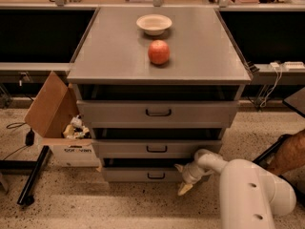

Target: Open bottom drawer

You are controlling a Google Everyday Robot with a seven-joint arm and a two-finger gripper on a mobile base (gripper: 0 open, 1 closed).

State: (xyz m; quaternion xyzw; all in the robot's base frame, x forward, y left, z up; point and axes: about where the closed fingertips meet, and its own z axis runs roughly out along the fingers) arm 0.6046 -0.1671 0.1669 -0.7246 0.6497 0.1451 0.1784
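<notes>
The bottom drawer [138, 174] is the lowest and narrowest grey front of three, with a small black loop handle [156, 175] at its centre. It stands slightly out, like the two above it. My gripper [183, 178] is at the right end of that drawer front, just right of the handle, on a white arm [252, 194] that comes in from the lower right. One pale finger points down toward the floor, another toward the drawer.
A grey cabinet top [114, 51] bears a red apple [158, 52] and a white bowl [154, 24]. An open cardboard box [59, 123] sits on the floor at the left. A black bar [33, 175] lies on the speckled floor.
</notes>
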